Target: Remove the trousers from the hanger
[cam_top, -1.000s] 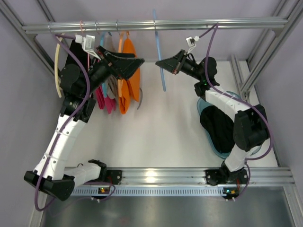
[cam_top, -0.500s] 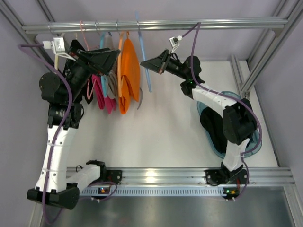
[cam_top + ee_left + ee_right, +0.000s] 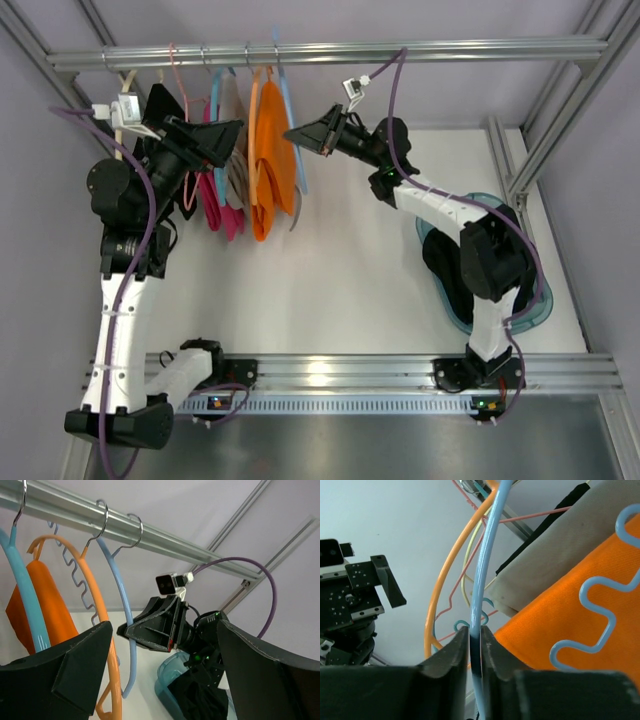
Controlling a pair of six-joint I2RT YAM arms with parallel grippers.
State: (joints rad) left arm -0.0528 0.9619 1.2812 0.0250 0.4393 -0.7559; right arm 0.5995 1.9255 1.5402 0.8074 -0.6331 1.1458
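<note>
Grey walls and a white desk (image 3: 350,260) frame a silver aluminium rail (image 3: 450,48) crowded with hangers, whose garments overlap so much that their edges are hard to separate. Bright orange folded trousers (image 3: 272,150) hang there, partly covered by neighbouring hangers. Black folded trousers (image 3: 455,270) lie in a teal plastic basin (image 3: 540,300), partly hidden behind the right arm. The right end effector (image 3: 472,635) is clamped on a light-blue plastic hanger (image 3: 487,570). The left end effector (image 3: 228,138) gapes wide, holding nothing.
</note>
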